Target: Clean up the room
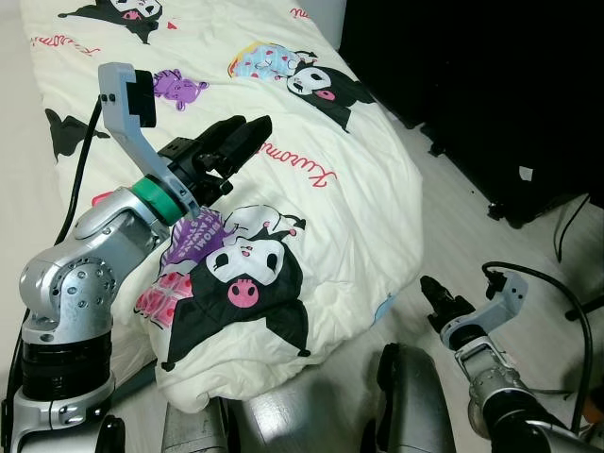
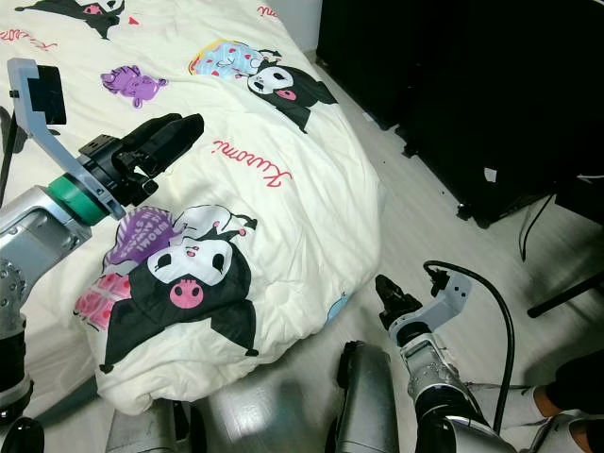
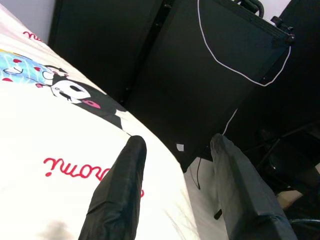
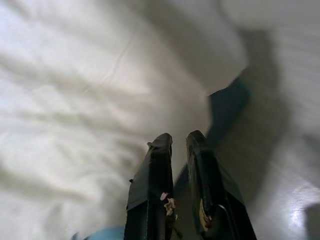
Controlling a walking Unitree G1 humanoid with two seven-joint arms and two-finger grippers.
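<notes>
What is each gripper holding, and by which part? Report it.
Nothing is held. The left gripper hovers open above the cream comforter; the right gripper hangs nearly closed and empty beside its edge.

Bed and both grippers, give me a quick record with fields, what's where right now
bed cover: cream comforter with cartoon prints, bunched at the near corner
left gripper: raised above the comforter, fingers open, holding nothing
right gripper: low by the comforter's hanging edge, fingers nearly together, holding nothing
beside bed: black cases on the pale floor
</notes>
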